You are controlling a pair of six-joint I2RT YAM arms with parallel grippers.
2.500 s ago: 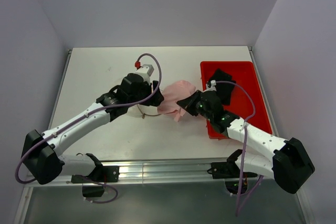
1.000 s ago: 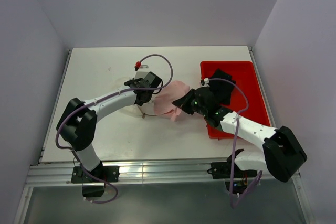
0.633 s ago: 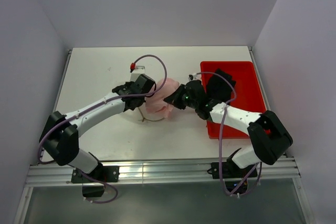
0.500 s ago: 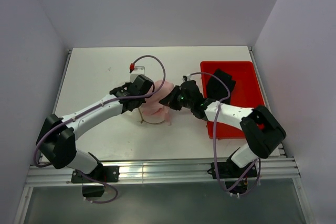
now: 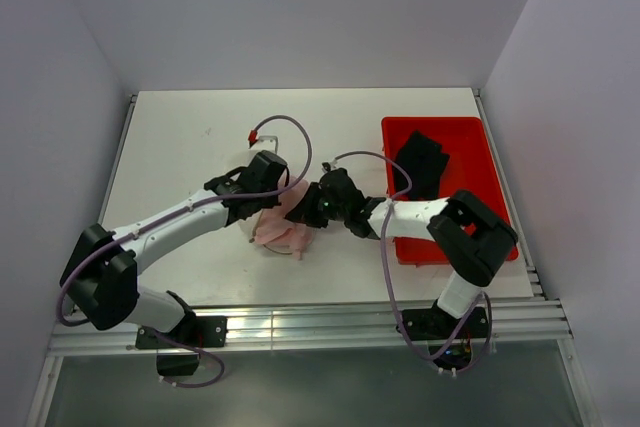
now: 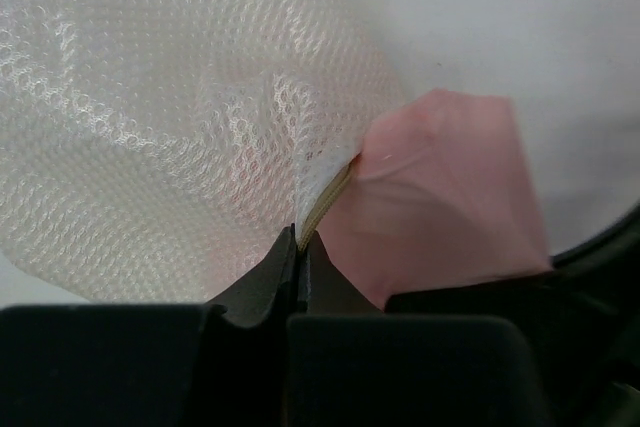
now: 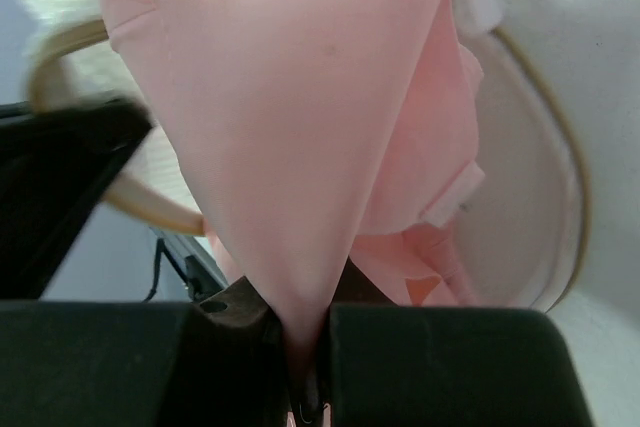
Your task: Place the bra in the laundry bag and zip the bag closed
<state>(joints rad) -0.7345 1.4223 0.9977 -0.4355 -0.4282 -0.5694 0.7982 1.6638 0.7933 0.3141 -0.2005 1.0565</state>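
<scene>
White surface (image 5: 180, 137), pale walls on three sides. Since half a second back, the left arm has drawn in slightly toward its base and the right arm has reached further left. The bra (image 5: 285, 234) has come with them, lower and further left. Left jaws pinched together on the tan zipper rim of the laundry bag (image 6: 150, 127), which is white see-through honeycomb mesh. Right jaws clamped on a fold of the bra: smooth pink cloth, bunched partly within the bag's open hoop. Red bin (image 5: 475, 172) holds a black garment (image 5: 420, 159).
</scene>
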